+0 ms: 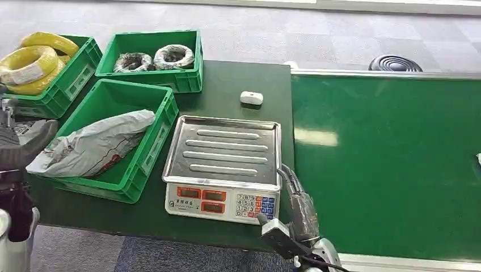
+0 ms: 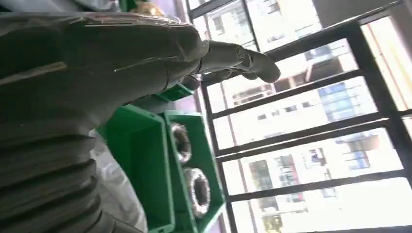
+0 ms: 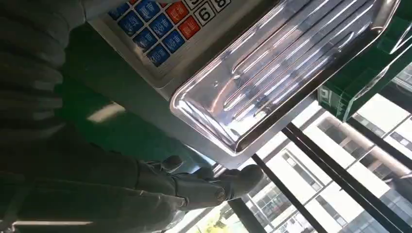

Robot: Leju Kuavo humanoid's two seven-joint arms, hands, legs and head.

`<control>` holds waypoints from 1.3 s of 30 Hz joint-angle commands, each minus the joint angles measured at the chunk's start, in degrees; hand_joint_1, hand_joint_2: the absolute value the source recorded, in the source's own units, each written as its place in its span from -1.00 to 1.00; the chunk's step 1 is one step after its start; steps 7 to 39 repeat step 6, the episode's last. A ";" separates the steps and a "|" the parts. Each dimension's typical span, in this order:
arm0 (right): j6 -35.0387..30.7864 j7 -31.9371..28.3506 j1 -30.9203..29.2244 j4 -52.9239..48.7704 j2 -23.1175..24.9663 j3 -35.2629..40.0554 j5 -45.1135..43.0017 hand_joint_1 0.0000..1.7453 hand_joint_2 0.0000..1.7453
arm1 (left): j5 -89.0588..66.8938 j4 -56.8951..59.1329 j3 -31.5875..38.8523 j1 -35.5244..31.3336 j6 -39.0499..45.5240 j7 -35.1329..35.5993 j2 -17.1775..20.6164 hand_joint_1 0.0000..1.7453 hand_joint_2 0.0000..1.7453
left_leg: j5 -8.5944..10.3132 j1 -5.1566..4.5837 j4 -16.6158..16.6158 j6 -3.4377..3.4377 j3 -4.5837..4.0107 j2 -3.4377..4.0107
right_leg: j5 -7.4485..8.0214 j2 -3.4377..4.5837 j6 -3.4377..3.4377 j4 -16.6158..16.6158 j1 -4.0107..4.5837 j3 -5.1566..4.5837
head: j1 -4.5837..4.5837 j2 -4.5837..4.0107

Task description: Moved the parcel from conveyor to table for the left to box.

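Right hand point(image 1: 295, 207) beside the scale point(image 1: 223, 164), fingers point(image 3: 204, 182) empty; head view adds parcel point(image 1: 93, 144) in crate point(image 1: 150, 144).

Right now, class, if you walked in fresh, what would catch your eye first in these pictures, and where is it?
Probably the shiny steel scale at the table's front edge, its pan bare. Left of it, a grey parcel lies in the nearest green crate, and bright yellow coils fill the far-left crate. The right hand rests beside the scale.

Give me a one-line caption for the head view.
Grey parcel lies in the near green crate; scale tray empty.
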 commanded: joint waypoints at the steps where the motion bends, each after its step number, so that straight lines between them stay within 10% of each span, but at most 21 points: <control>1: -2.61 -0.24 3.77 -6.07 -1.68 -0.15 -2.53 -1.00 1.00 | 3.04 -17.24 3.18 12.01 1.82 -8.27 -3.20 -1.00 1.00 | 0.02 -0.01 -0.05 0.04 0.03 0.10 | 0.04 0.03 -0.07 -0.04 0.01 0.00 | 0.00 0.00; 5: -4.97 -0.01 7.95 -13.42 -4.28 -0.45 -4.64 -1.00 1.00 | 3.44 -24.76 3.29 25.36 3.00 -15.44 -5.64 -1.00 1.00 | -0.09 -0.12 -0.27 0.11 0.34 0.53 | 0.02 0.37 -0.08 -0.17 -0.08 0.16 | 0.00 0.00; 39: -4.97 -0.01 7.95 -13.42 -4.28 -0.45 -4.64 -1.00 1.00 | 3.44 -24.76 3.29 25.36 3.00 -15.44 -5.64 -1.00 1.00 | -0.12 -0.08 -0.18 0.06 0.25 0.44 | -0.02 0.30 -0.06 -0.12 -0.05 0.11 | 0.00 0.00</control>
